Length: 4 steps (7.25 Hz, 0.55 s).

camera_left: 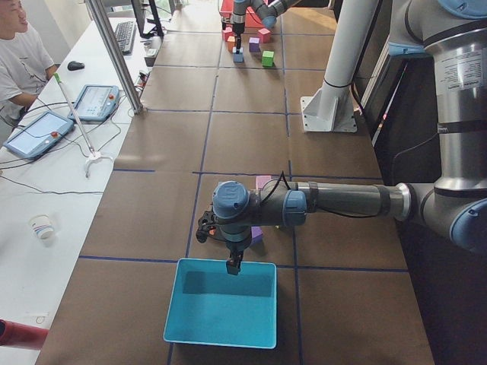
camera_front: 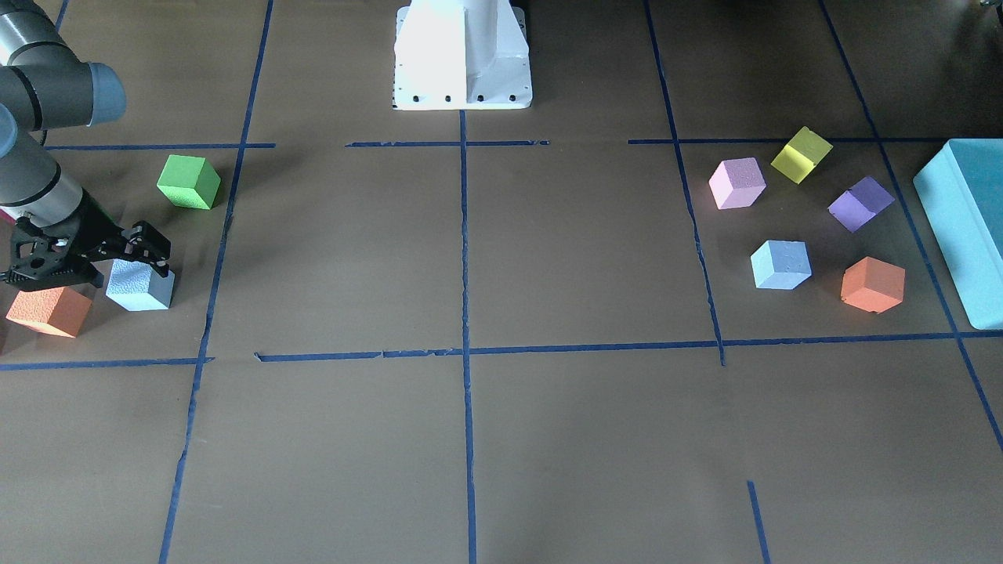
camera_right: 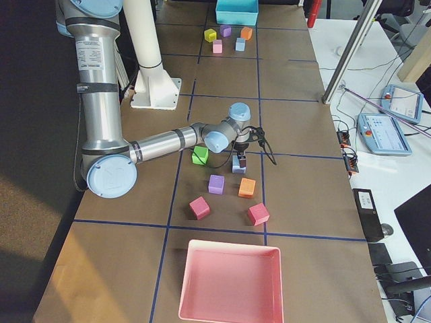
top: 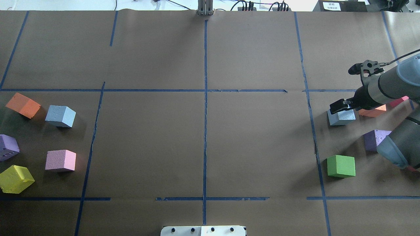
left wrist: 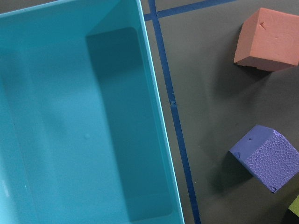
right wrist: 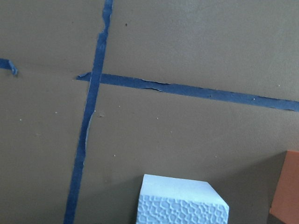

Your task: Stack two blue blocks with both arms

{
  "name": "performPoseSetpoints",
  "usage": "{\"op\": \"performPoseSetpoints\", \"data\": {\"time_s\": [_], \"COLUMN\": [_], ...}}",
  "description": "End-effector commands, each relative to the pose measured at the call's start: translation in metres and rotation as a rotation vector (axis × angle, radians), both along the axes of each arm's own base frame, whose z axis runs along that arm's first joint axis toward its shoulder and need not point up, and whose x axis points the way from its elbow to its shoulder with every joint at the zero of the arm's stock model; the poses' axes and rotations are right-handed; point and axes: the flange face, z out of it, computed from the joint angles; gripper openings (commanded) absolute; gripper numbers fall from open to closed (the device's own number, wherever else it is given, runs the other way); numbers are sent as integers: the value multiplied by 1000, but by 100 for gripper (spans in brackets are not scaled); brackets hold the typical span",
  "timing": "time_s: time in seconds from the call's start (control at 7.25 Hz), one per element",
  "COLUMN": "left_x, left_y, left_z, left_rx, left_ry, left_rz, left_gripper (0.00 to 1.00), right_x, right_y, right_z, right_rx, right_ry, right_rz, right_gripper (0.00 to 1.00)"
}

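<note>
Showing the opening stage of the stack: the right gripper hangs just over one blue block, its jaws seemingly apart and clamped on nothing, while that block sits on the table at the robot's right, beside an orange cube. The other blue block lies well apart at the robot's left, with the left gripper poised over the teal box; whether its jaws are apart or together cannot be told. Grasp, carry and stacking are all judged outstanding.
</note>
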Motion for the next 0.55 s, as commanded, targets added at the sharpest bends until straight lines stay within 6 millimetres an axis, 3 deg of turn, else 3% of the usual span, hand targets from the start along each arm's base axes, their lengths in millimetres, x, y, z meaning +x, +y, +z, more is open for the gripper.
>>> {"op": "performPoseSetpoints", "data": {"time_s": [0.0, 0.14, 0.28, 0.41], "left_x": [0, 0, 0, 0], "left_y": [0, 0, 0, 0], "left_z": [-1, -1, -1, -1], "left_rx": [2, 2, 2, 2], "left_ry": [0, 0, 0, 0], "left_rz": [1, 1, 1, 1], "left_gripper": [100, 100, 100, 100], "right_x": [-18, -26, -27, -28], "right_y": [3, 5, 4, 5], "right_z": [20, 27, 27, 28], "right_rx": [-20, -30, -32, -35], "right_ry": [34, 44, 44, 43], "right_rz": [-21, -34, -35, -37], "right_gripper": [99, 96, 78, 38]}}
